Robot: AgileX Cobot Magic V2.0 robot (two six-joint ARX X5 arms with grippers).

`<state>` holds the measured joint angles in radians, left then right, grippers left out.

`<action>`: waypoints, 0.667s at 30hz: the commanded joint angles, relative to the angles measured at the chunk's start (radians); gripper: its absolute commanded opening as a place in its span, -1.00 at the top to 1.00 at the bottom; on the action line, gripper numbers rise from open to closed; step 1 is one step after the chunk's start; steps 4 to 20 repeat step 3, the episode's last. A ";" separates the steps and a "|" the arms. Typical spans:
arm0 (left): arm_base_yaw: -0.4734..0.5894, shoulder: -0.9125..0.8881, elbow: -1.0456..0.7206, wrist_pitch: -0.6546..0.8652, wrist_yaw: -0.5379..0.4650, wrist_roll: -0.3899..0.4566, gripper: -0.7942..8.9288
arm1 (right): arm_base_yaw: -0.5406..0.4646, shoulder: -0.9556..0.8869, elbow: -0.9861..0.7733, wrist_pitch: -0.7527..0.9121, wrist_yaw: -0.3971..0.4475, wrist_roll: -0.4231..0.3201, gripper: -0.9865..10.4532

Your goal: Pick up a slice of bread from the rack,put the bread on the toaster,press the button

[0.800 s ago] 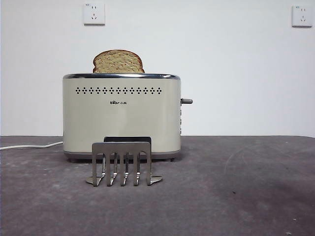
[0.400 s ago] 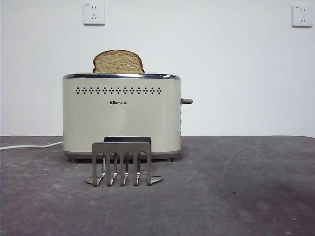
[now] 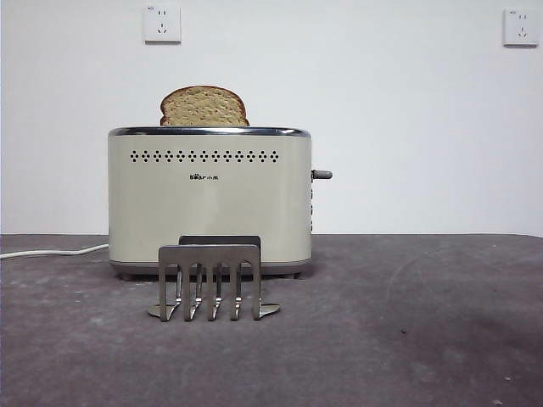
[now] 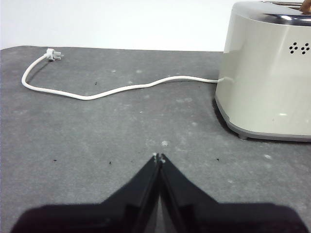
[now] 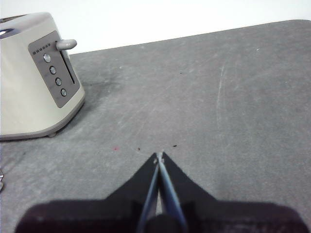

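Right gripper [image 5: 159,156], jaws pressed together, waits apart from the toaster [image 3: 209,199], facing its button [image 5: 66,44]. Bread [image 3: 204,107] already stands in the slot; rack [image 3: 209,280] holds none. Press the lever straight down, squarely. Left gripper [image 4: 158,158] idles, also pressed together.

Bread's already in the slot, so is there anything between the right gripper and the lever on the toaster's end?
Nothing visible. In the right wrist view only bare grey table lies between the shut right gripper and the small dark grey lever knob on the narrow end of the boxy cream-beige toaster.
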<state>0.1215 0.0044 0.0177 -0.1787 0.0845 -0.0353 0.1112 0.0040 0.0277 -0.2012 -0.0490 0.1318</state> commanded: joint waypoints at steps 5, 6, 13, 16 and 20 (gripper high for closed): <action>0.003 -0.003 -0.013 0.000 -0.004 -0.006 0.84 | 0.000 -0.003 -0.013 0.001 0.003 0.009 0.83; 0.003 -0.003 -0.013 0.000 -0.004 -0.006 0.84 | 0.000 -0.003 -0.013 0.001 0.003 0.009 0.83; 0.003 -0.003 -0.013 0.000 -0.004 -0.006 0.84 | 0.000 -0.003 -0.013 0.001 0.003 0.009 0.83; 0.003 -0.003 -0.013 0.000 -0.004 -0.006 0.84 | 0.000 -0.003 -0.013 0.001 0.003 0.009 0.83; 0.003 -0.003 -0.013 0.000 -0.004 -0.006 0.84 | 0.000 -0.003 -0.013 0.001 0.003 0.009 0.83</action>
